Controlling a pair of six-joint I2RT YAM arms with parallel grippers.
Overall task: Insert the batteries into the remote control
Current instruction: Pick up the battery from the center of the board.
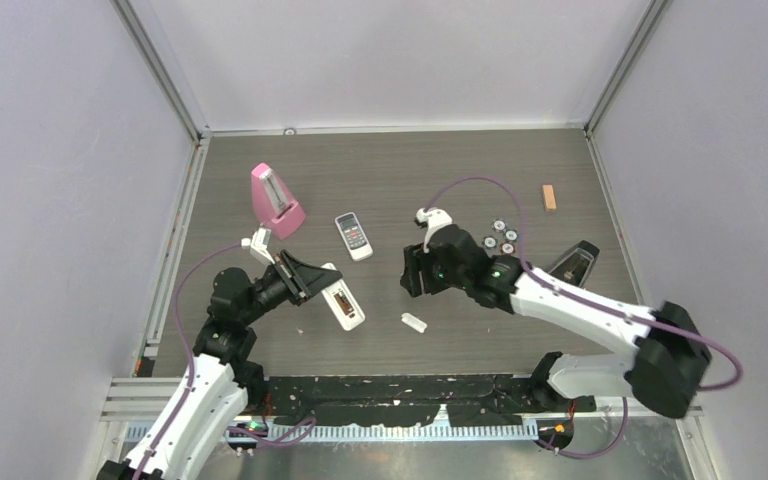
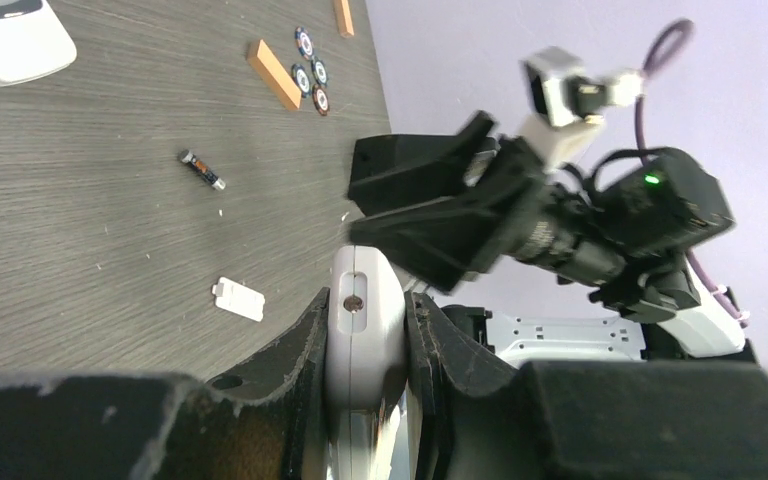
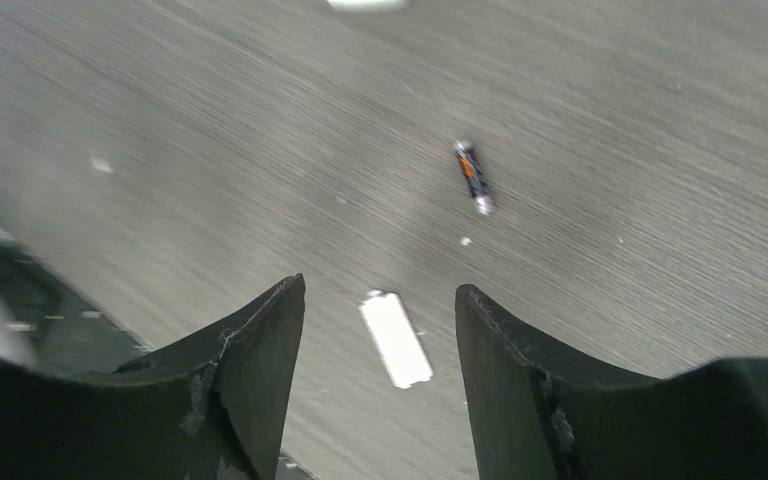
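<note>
The left gripper (image 2: 367, 300) pinches the long slim white plastic remote control (image 2: 362, 335), apparently back upward for loading. The right gripper (image 3: 380, 290), fingers spread, hovers over the small dark cylindrical battery (image 3: 473, 176) on the grey wood-grain table (image 3: 160, 150).

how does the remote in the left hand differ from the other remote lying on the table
Grip: the slim remote is clamped in the left hand; the shorter remote lies loose, untouched.
Side up: the slim remote shows its back, battery bay open; the shorter remote shows display and buttons.
Shape: the slim remote is longer and narrower than the shorter remote.
Both are white.
</note>
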